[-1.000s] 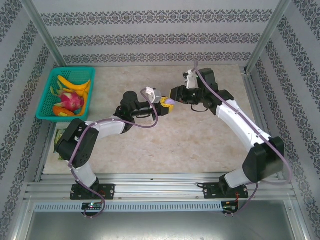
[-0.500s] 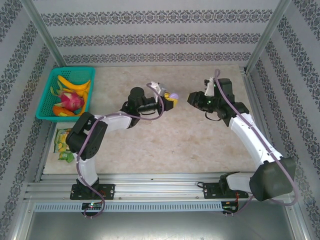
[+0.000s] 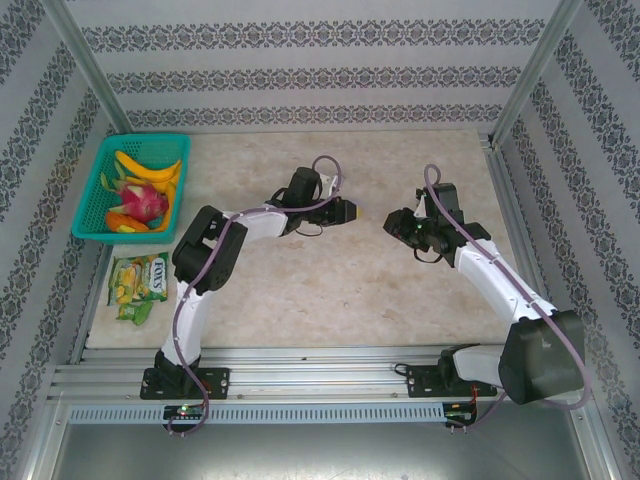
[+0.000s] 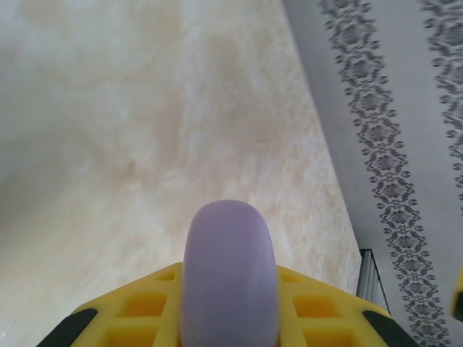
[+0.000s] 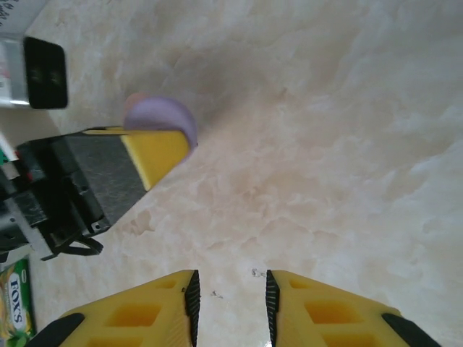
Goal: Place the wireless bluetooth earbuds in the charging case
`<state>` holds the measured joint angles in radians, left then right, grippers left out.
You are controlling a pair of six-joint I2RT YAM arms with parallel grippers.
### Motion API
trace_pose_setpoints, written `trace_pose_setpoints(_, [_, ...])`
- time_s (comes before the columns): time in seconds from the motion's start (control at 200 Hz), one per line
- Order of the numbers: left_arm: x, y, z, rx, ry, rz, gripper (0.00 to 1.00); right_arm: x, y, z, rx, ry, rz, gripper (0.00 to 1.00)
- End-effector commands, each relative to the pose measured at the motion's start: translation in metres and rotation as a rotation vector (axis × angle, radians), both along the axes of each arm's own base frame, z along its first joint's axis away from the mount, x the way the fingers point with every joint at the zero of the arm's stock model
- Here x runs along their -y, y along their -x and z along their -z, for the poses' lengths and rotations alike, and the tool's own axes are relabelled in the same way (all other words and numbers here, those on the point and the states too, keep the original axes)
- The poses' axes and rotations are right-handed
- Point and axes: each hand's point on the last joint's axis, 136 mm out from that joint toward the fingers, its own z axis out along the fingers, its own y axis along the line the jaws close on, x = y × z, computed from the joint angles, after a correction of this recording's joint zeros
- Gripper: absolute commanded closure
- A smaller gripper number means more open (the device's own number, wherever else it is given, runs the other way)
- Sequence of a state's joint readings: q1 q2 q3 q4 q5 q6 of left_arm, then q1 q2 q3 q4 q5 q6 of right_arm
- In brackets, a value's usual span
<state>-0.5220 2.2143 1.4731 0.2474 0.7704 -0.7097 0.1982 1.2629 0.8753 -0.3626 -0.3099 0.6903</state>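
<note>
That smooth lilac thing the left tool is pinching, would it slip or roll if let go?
The lilac piece looks smooth and rounded, so it may slip in the left tool. Its domed end suggests it could roll once released. Small, so probably light.

Charging case (image 4: pixel 228 275) between left fingers (image 4: pixel 322 307), packet (image 3: pixel 140 285) before basket (image 3: pixel 92 190).

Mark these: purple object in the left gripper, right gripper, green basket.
purple object (image 4: pixel 228 282): left wrist view, middle of its rounded face.
right gripper (image 5: pixel 230 289): right wrist view, midway between its fingertips.
green basket (image 3: pixel 145 139): top external view, far rim.
</note>
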Motion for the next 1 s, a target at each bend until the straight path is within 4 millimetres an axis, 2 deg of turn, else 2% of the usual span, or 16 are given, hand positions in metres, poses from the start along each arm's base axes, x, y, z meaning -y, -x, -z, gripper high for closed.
trace_pose_setpoints(0.0, [-0.004,0.007,0.020,-0.195,-0.048,-0.031,0.98,0.005,-0.003,-0.003,0.020,0.000,0.038,0.66])
trace_pose_setpoints(0.275, [-0.015,0.015,0.063,-0.372,-0.190,-0.072,0.93,0.005,-0.004,-0.003,0.022,-0.002,0.042,0.61])
trace_pose_setpoints(0.4, [-0.019,0.018,0.074,-0.408,-0.222,-0.078,0.85,0.005,-0.003,-0.003,0.023,-0.003,0.039,0.57])
trace_pose_setpoints(0.54, [-0.024,0.021,0.075,-0.413,-0.260,-0.075,0.70,0.006,-0.003,-0.009,0.033,-0.004,0.041,0.51])
trace_pose_setpoints(0.595, [-0.026,0.021,0.070,-0.405,-0.275,-0.076,0.60,0.005,-0.003,-0.011,0.036,-0.007,0.039,0.49])
trace_pose_setpoints(0.669, [-0.030,0.021,0.063,-0.390,-0.299,-0.076,0.38,0.006,-0.002,-0.015,0.042,-0.008,0.039,0.47])
trace_pose_setpoints(0.689, [-0.032,0.021,0.061,-0.383,-0.308,-0.077,0.29,0.006,-0.002,-0.015,0.042,-0.008,0.040,0.47])
trace_pose_setpoints(0.704, [-0.032,0.021,0.059,-0.378,-0.314,-0.077,0.09,0.007,-0.002,-0.016,0.044,-0.008,0.040,0.46])
trace_pose_setpoints(0.719, [-0.033,0.021,0.056,-0.373,-0.318,-0.077,0.01,0.007,-0.001,-0.017,0.045,-0.009,0.040,0.46])
trace_pose_setpoints(0.844, [-0.046,0.020,0.033,-0.326,-0.363,-0.086,0.00,0.013,0.002,-0.021,0.050,-0.007,0.058,0.40])
trace_pose_setpoints(0.994, [-0.064,0.022,-0.011,-0.230,-0.416,-0.090,0.00,0.024,0.006,-0.032,0.075,-0.002,0.083,0.20])
